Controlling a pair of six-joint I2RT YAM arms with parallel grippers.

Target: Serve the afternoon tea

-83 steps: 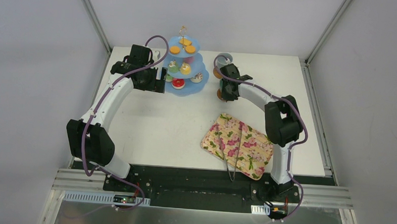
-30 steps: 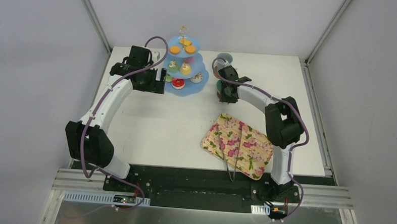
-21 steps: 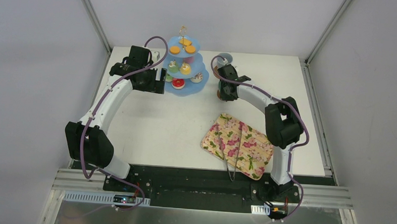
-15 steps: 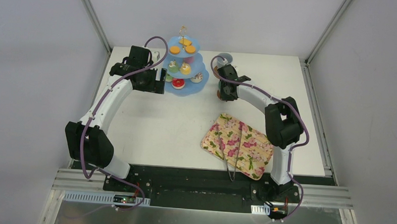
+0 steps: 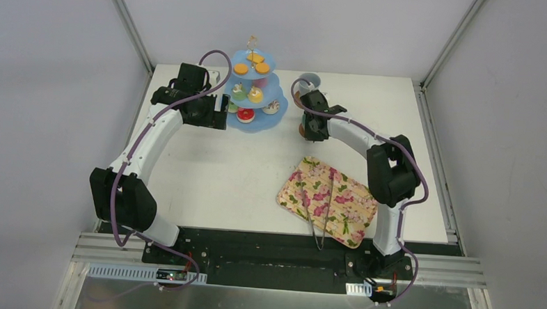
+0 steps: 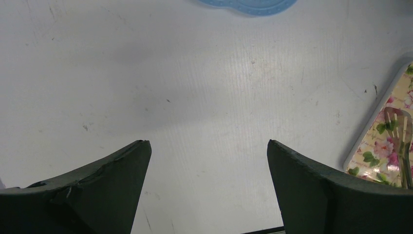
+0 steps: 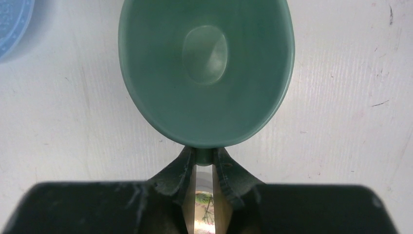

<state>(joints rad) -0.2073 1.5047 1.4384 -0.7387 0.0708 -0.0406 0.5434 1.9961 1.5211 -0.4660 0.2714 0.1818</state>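
Top external view: L arm is reaching over the far-left part of the desk (image 5: 214, 166). The left gripper (image 5: 222, 117) is sitting just beside the blue three-tier stand (image 5: 258, 124), on its left side. Left wrist view: its jaws are standing wide with nothing between them, only bare desk showing below. The stand's base edge is showing at the top of that view.

Afternoon tea is all sitting on the stand, none on the desk:
- Top tier is carrying the orange biscuits (image 5: 241, 69).
- Mid tier is carrying small cupcakes (image 5: 256, 94).
- Bottom tier is carrying a red ring donut (image 5: 245, 115), plus other pieces too small to tell apart.

Right of the stand, R arm is bending in toward the far centre of the desk. Right wrist view: the right gripper (image 7: 204, 158) is pinching the tab-like handle of a green cup (image 7: 206, 68). Its jaws are standing narrow, clamped on that handle. The cup's mouth is facing the camera and its inside is looking empty. Cannot tell whether the cup is resting on the desk or raised.

A brown coaster (image 5: 302, 132) is peeking out at the gripper's left edge, and a grey-blue cup (image 5: 310, 79) is standing behind it near the far edge.

Nearer the bases, the flowered tray (image 5: 352, 207) is lying askew w/ metal tongs (image 5: 317, 236) lying across it. The tongs' joined end is overhanging the near edge.
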